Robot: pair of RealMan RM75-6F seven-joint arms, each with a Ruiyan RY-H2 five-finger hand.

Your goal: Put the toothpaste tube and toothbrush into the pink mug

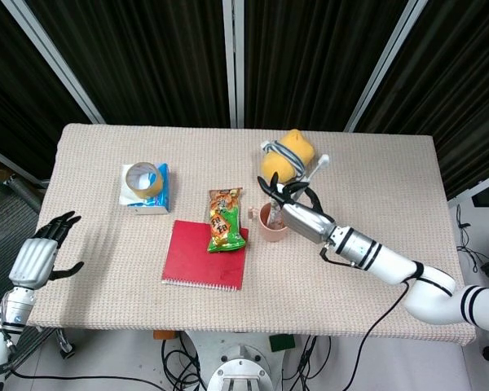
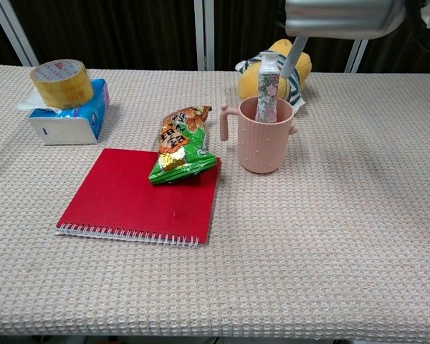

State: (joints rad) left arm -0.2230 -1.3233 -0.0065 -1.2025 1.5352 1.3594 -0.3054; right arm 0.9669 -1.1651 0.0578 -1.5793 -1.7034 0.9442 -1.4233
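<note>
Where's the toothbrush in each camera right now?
Head view: the toothbrush slants up right of centre, held by the right hand over the pink mug.
Chest view: only its shaft shows, top centre-right, above the mug's rim.
Shared landmark: the pink mug.

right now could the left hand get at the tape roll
Probably yes: the left hand hangs open off the table's left edge, and the tape roll sits on the blue box with only bare cloth between them.

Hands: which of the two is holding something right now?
The right hand, above the pink mug, holds the white toothbrush. The left hand hangs empty, fingers spread, off the table's left edge.
</note>
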